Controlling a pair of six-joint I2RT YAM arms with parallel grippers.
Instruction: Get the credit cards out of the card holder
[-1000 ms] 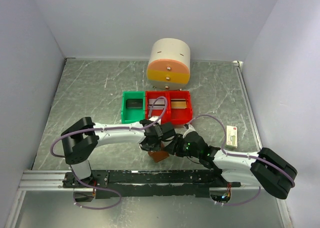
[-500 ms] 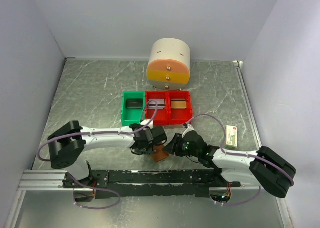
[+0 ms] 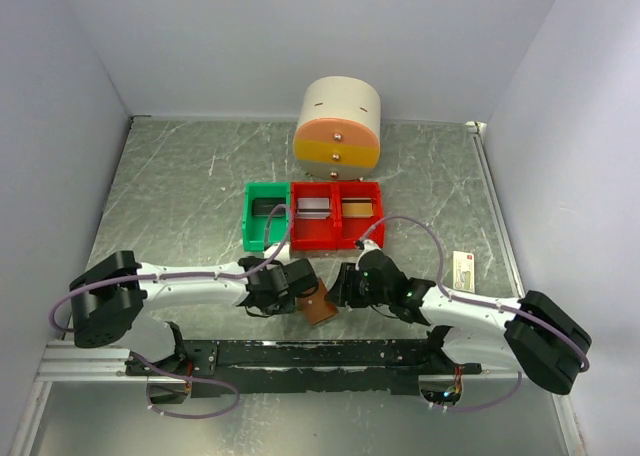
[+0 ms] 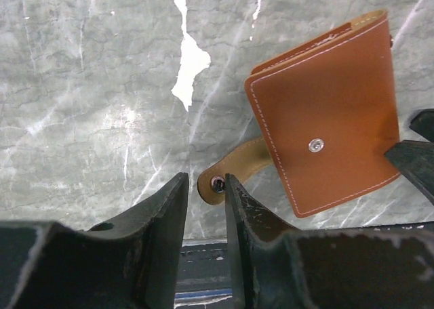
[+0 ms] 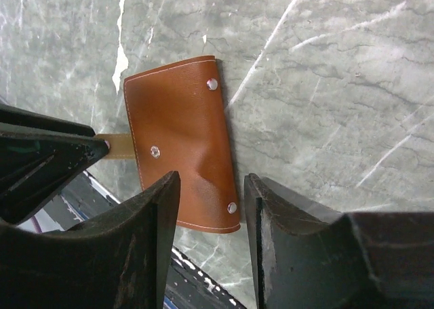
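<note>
The card holder (image 3: 320, 309) is a closed brown wallet lying flat near the table's front edge. It also shows in the left wrist view (image 4: 325, 126) and the right wrist view (image 5: 180, 133). Its strap tab (image 4: 224, 177) with a snap sticks out to the left. My left gripper (image 3: 298, 298) (image 4: 207, 180) is narrowly open, its fingertips on either side of the tab's end. My right gripper (image 3: 340, 294) (image 5: 210, 187) is open and hovers over the holder's right edge and corner. The credit cards are hidden.
A green bin (image 3: 265, 216) and two joined red bins (image 3: 337, 216) stand behind the holder, each with something inside. A round cream and orange drawer unit (image 3: 338, 124) is farther back. A cream box with a red mark (image 3: 462, 271) lies at the right. The black rail (image 3: 300, 354) runs close in front.
The left arm has swung left and toward the front, drawing its gripper back from over the holder to the strap tab. The right gripper has turned slightly. The holder has stayed put.
</note>
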